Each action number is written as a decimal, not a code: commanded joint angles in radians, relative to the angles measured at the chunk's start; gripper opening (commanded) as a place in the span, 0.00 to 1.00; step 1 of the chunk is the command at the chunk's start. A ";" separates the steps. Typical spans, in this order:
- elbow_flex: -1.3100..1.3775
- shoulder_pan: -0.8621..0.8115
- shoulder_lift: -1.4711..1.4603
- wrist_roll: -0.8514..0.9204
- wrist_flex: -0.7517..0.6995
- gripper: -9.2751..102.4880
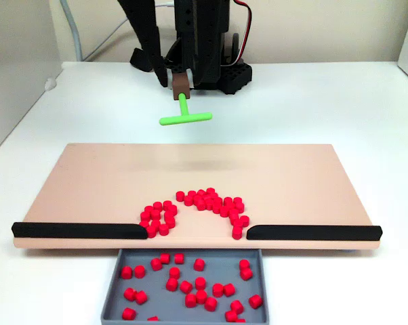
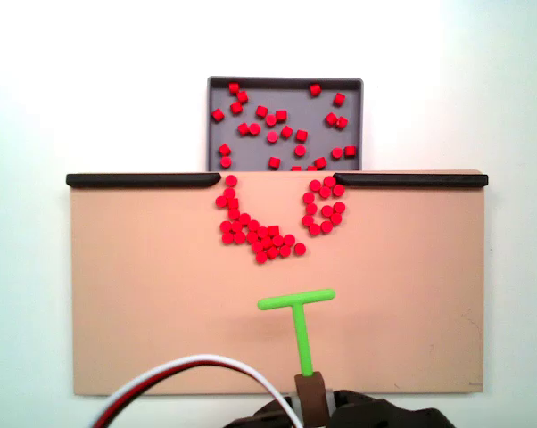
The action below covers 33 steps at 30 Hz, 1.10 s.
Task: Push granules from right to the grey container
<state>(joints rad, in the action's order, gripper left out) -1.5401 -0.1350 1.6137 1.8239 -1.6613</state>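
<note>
Several red granules [image 1: 202,200] lie in an arc on the tan board [image 1: 102,183], just before the gap between two black strips [image 1: 75,230]. In the view from above, they form a left band [image 2: 261,239] and a right clump [image 2: 326,203]. The grey container [image 1: 221,269] sits below that gap, at the board's edge, with several granules scattered inside; it is at the top of the other fixed view [image 2: 251,153]. My gripper [image 1: 180,80] [image 2: 310,399] is shut on the brown handle of a green T-shaped pusher [image 1: 184,116] [image 2: 297,308]. The pusher hangs above the board, apart from the granules.
The board [image 2: 144,294] lies on a white table. The second black strip [image 1: 314,232] bounds the gap on the other side. The arm's black base [image 1: 211,61] stands behind the board. White and red cables [image 2: 188,367] loop over the board's near edge.
</note>
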 commanded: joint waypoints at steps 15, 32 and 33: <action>0.034 -0.196 -0.051 0.558 0.005 0.08; 0.183 -0.304 -0.196 1.108 0.005 0.08; 0.193 -0.311 -0.204 1.140 0.005 0.08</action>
<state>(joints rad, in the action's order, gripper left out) -1.3959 -0.4280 1.4097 2.8854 -1.6613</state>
